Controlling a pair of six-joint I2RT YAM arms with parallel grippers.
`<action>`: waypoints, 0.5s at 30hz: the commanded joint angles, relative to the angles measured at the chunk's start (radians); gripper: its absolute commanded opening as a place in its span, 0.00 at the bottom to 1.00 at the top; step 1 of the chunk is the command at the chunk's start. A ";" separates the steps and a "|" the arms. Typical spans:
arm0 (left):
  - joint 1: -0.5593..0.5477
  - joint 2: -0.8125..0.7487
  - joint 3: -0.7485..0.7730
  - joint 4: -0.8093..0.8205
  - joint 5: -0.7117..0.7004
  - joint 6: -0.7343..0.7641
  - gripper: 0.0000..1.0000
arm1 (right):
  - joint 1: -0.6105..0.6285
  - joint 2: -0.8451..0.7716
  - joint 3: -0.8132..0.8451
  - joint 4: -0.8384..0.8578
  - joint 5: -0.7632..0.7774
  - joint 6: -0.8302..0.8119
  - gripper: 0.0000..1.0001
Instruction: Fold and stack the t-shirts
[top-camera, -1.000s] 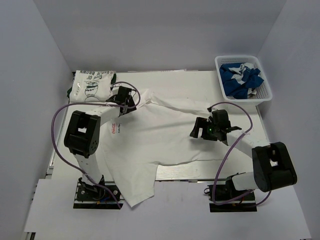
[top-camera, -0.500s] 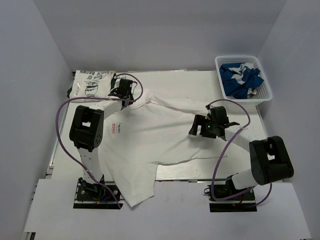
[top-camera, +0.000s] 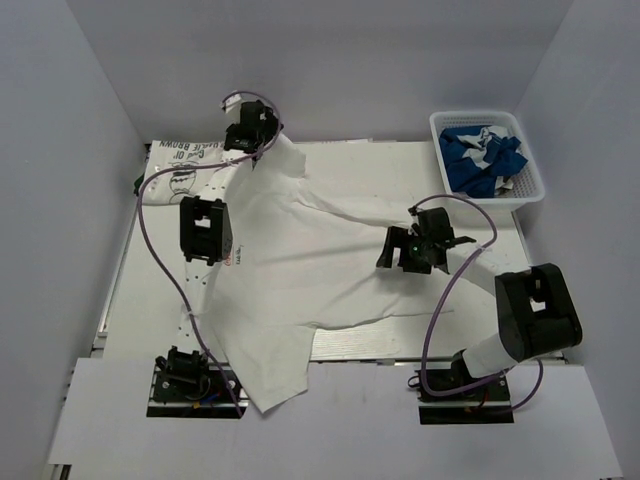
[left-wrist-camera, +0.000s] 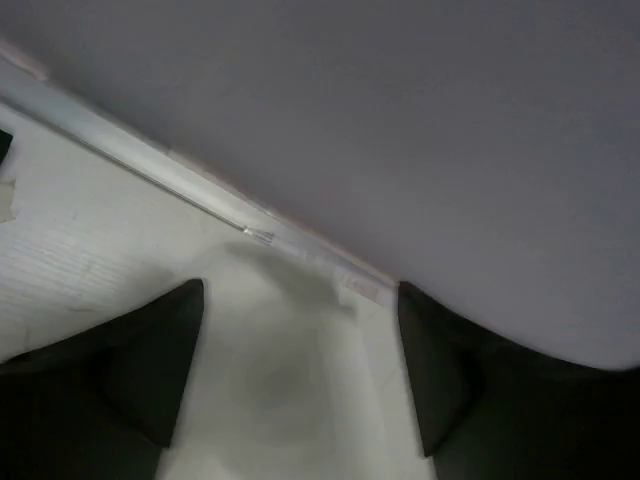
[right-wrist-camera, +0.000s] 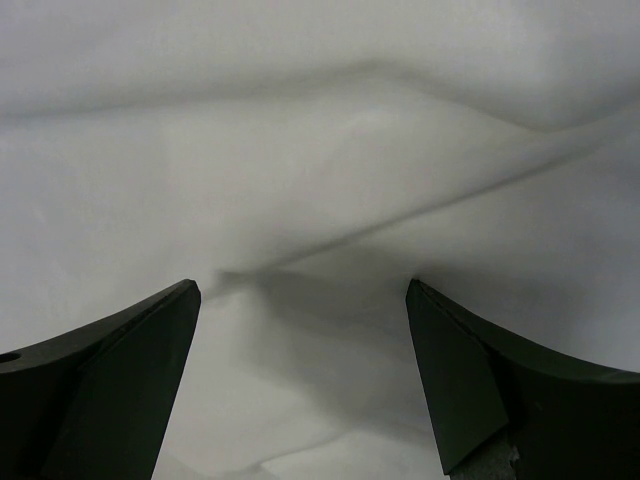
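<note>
A white t-shirt with a small red graphic lies spread over the table. Its far left corner is drawn up toward the back wall, at my left gripper. In the left wrist view that gripper has its fingers apart, with blurred white cloth between them. My right gripper hovers open over a ridge of the same shirt. A folded white shirt with green print lies at the back left. Blue cloth fills the basket.
The white mesh basket stands at the back right corner. The back wall is just beyond the left gripper. One part of the shirt hangs over the table's near edge between the arm bases.
The left arm stretched out toward the back wall, dragging the shirt's corner with it, and its fingers now stand apart. The right gripper has barely shifted.
</note>
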 joint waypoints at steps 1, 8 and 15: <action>0.048 -0.016 -0.109 0.014 0.073 -0.163 1.00 | 0.005 0.073 -0.025 -0.163 0.082 -0.037 0.90; 0.048 -0.219 -0.332 0.165 0.120 -0.052 1.00 | 0.007 -0.056 -0.026 -0.158 0.149 -0.064 0.90; 0.028 -0.504 -0.607 0.147 0.039 0.072 1.00 | 0.008 -0.131 0.049 -0.183 0.260 -0.092 0.90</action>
